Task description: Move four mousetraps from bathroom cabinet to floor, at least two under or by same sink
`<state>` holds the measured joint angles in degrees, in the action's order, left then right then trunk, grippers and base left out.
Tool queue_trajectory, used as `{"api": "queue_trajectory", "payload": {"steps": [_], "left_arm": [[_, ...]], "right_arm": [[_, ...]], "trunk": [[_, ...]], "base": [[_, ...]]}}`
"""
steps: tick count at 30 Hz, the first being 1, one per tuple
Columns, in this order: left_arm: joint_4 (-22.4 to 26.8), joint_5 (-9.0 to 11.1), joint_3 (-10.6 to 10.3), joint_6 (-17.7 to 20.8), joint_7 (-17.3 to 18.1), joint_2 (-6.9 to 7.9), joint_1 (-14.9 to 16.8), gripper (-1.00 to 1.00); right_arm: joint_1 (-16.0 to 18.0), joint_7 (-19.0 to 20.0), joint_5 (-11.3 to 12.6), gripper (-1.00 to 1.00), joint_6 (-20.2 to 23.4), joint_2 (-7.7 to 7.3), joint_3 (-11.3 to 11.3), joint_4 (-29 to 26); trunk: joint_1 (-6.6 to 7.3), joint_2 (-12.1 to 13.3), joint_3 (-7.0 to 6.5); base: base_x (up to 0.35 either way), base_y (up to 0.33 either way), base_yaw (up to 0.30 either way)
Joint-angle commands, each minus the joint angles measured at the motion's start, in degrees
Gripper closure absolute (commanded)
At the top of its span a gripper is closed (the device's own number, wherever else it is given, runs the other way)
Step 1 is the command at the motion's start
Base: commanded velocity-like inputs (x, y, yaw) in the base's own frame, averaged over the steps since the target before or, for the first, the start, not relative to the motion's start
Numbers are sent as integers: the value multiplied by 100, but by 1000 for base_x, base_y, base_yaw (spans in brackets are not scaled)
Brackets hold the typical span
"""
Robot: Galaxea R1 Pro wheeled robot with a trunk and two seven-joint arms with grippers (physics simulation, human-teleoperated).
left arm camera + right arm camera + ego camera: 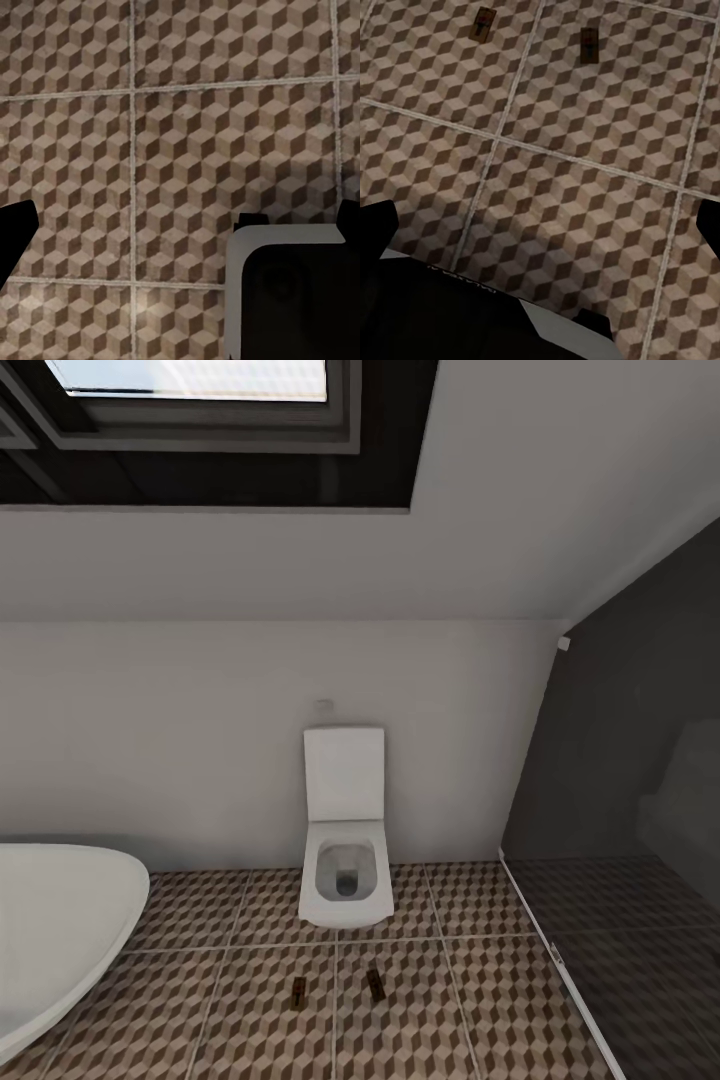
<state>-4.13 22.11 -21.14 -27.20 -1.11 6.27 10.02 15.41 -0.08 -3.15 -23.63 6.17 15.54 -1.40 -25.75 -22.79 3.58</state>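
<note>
Left tool (180, 225) and right tool (544, 225): dark finger edges set wide apart, both empty. Two small tan-wood mousetraps (299, 991) (376, 984) lie apart on the brown-and-beige cube-pattern tiled floor (480, 1010), near the white square toilet (343, 860). No legible writing.

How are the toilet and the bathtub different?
The toilet is boxy with square corners; the bathtub is rounded and curved. The toilet stands against the back wall with its lid up; the bathtub sits at the left, cut off by the picture's edge. Both are white and stand on the patterned floor.
</note>
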Motion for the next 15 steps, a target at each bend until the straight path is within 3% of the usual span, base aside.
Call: {"api": "queue_trajectory", "payload": {"steps": [1, 15], "left_arm": [[-19, 21, -49, -31, -12, -5, 9, -100], [-16, 21, -49, -31, -4, -18, 9, -100]], "right_arm": [[6, -1, -33, -100, -19, 0, -16, 7], [6, -4, -37, -100, -19, -12, -16, 3]], "trunk": [[-3, -13, 13], [-3, -13, 13]], "base": [[0, 0, 0], [0, 0, 0]]}}
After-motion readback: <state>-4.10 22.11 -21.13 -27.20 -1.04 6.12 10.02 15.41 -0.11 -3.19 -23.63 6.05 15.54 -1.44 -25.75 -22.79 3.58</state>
